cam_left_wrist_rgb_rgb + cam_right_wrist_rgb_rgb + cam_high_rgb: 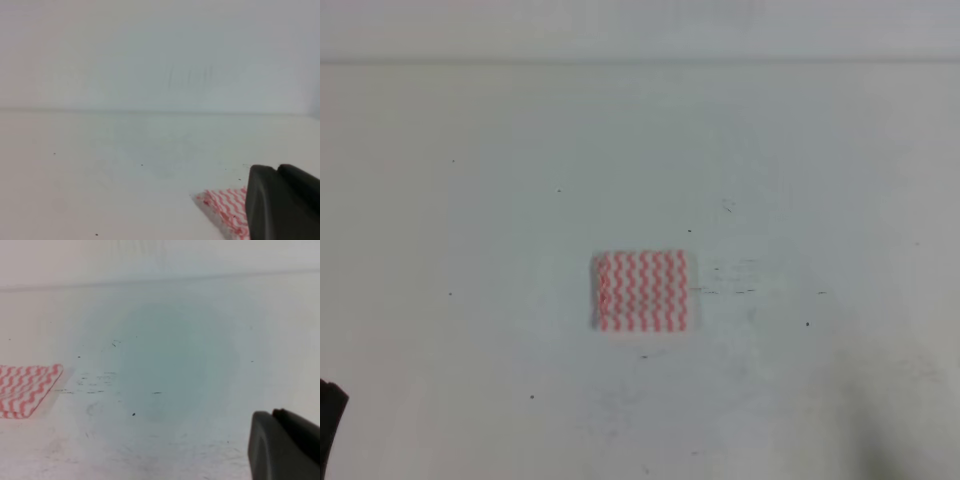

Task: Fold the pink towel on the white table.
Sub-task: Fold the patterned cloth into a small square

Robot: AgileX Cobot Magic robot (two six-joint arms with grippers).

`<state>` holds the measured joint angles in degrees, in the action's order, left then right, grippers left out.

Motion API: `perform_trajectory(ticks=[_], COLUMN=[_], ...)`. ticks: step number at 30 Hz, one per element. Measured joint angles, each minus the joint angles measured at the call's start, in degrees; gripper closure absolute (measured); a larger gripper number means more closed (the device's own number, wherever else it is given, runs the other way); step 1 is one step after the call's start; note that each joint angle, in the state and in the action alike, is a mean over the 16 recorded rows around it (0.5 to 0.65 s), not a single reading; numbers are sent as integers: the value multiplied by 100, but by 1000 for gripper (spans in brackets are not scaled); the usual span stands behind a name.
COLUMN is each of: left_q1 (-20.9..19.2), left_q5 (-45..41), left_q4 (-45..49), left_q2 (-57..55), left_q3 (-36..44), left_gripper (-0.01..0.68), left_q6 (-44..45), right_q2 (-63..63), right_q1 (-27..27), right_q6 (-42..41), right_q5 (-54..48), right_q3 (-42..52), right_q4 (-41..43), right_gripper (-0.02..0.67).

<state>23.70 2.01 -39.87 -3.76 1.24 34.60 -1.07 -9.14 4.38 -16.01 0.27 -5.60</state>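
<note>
towel flat on table | long axis left-right | edges square to view

This looks like a bare lab or test bench rather than a home. A plain white table fills nearly the whole overhead frame, marked with small dark specks and faint scuffs right of centre. Along the top of the frame it meets a blank pale wall, with no furnishings or decoration.
</note>
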Motion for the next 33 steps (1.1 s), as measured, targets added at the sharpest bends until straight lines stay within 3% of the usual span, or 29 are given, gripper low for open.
perform_trajectory(ticks=[20,33], left_q1=[-87,-1487], left_q5=[75,-697], left_q4=[417,2512], left_q2=[6,352], left_q3=[-15,-23], left_gripper=[677,677], left_q6=[-192,-1938], right_q2=[11,11], right_q1=[0,0], right_q6=[0,0], right_q5=[0,-2], right_q3=[-8,-8], right_q4=[-9,-15], right_gripper=[667,667])
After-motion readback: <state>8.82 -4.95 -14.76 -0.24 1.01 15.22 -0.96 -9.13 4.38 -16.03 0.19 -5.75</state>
